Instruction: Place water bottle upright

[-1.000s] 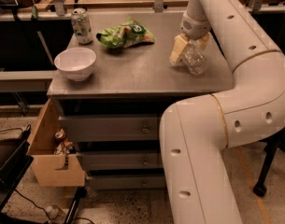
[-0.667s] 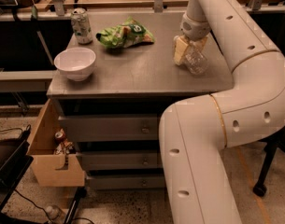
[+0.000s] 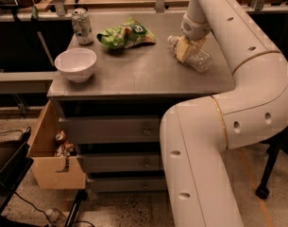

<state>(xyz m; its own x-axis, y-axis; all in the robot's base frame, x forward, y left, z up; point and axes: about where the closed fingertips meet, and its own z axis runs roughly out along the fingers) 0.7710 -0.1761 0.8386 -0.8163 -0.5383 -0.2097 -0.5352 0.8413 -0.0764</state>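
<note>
Gripper [image 3: 185, 48] near counter's [image 3: 148, 72] right edge, clamped on tilted water bottle [image 3: 200, 60], covering its middle. Soda can [image 3: 82, 26] at back-left corner, writing unreadable.

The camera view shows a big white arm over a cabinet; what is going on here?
A robot arm reaches over the cabinet top, and its gripper is down at the water bottle near the right edge. The water bottle lies on its side with its cap pointing left, so it is not yet upright. Further left on the top are a can, a green bag and a white bowl.
</note>
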